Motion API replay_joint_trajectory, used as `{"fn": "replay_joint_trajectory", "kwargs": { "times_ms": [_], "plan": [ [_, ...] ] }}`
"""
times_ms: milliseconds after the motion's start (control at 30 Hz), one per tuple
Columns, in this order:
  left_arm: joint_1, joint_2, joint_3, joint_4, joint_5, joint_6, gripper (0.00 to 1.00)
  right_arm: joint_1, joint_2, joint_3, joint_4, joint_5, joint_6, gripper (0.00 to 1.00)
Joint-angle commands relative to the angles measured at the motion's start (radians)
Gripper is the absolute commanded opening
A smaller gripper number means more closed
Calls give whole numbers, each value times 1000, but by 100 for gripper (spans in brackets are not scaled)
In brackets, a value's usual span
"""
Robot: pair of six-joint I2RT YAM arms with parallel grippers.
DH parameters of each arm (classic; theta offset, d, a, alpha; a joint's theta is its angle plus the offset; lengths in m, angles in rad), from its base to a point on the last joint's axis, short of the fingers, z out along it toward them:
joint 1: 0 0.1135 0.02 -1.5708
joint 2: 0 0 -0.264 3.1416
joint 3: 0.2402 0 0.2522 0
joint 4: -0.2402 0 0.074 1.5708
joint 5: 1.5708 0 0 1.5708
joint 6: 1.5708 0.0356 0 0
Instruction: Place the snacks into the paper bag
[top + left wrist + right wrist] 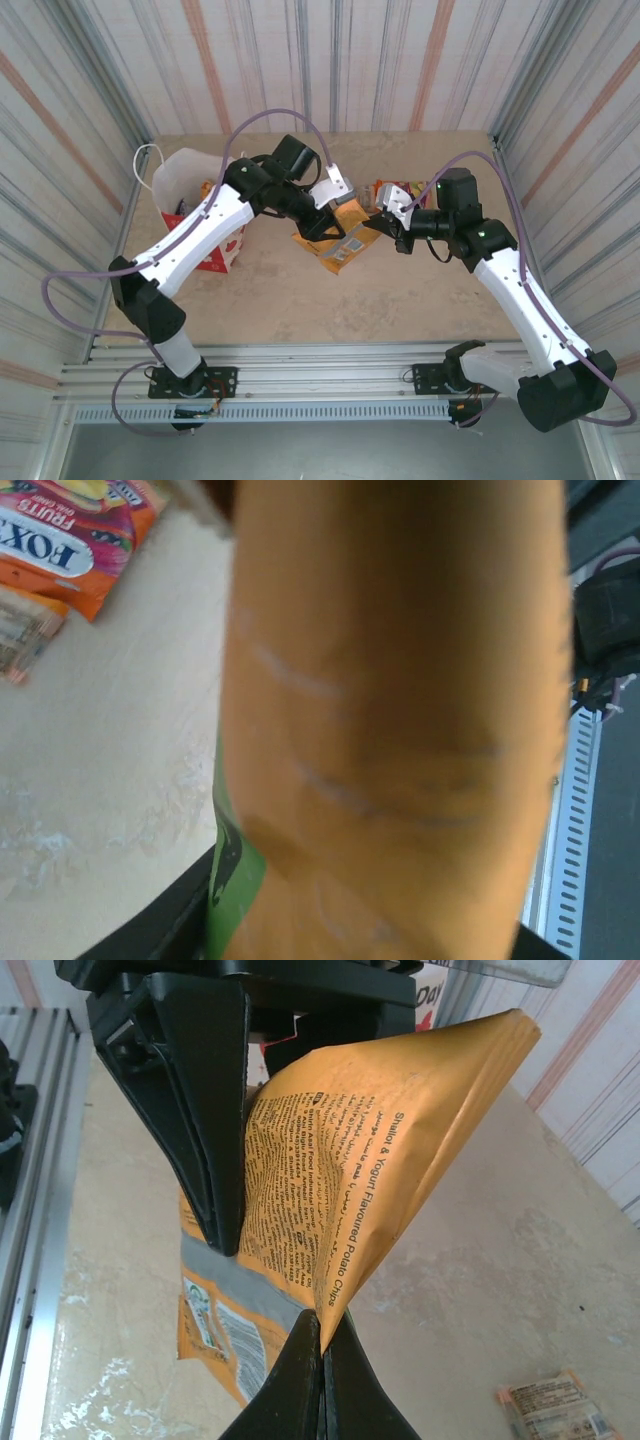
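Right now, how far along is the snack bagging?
Done: something colourful seems to sit inside the paper bag. In hand: the left tool and right tool both grip the orange packet. Left: the FOX'S packet and a pale packet lie on the table.

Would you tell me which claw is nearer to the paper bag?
Left. The left claw sits at mid-table, right of the paper bag; the right claw is farther right, across the orange chips packet both pinch.
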Motion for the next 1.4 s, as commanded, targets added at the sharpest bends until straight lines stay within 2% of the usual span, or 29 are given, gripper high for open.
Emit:
{"fn": "replay_joint_trajectory", "kwargs": {
  "times_ms": [0, 167, 300, 433, 533, 600, 700, 833, 1067, 1233, 1367],
  "plan": [
    [2, -5, 41, -39, 80, 29, 40, 7, 11, 21, 30, -14, 13, 0],
    [7, -24, 37, -37, 44, 36, 28, 8, 17, 21, 45, 0, 23, 2],
    [27, -44, 36, -25, 39, 28, 16, 5, 4, 2, 104, 39, 85, 21],
    [63, -85, 38, -8, 8, 20, 13, 4, -27, -37, 199, 125, 194, 41],
    [123, -128, 58, 13, -26, 8, 11, -5, -42, -58, 257, 156, 250, 50],
    [168, -156, 78, 27, -69, -6, 11, -6, -38, -59, 267, 161, 266, 51],
    [242, -210, 90, 78, -139, -25, 10, -3, -21, -58, 270, 160, 291, 46],
    [368, -281, 62, 233, -131, -96, 10, 6, 4, -47, 265, 135, 317, 39],
    [512, -337, 40, 447, -146, -201, 10, 51, 23, -54, 280, 140, 336, 38],
    [555, -353, 63, 382, -357, -184, 9, 69, 36, -53, 275, 142, 335, 38],
    [581, -373, 57, 253, -436, -165, 9, 77, 49, -51, 264, 155, 335, 37]
  ]
}}
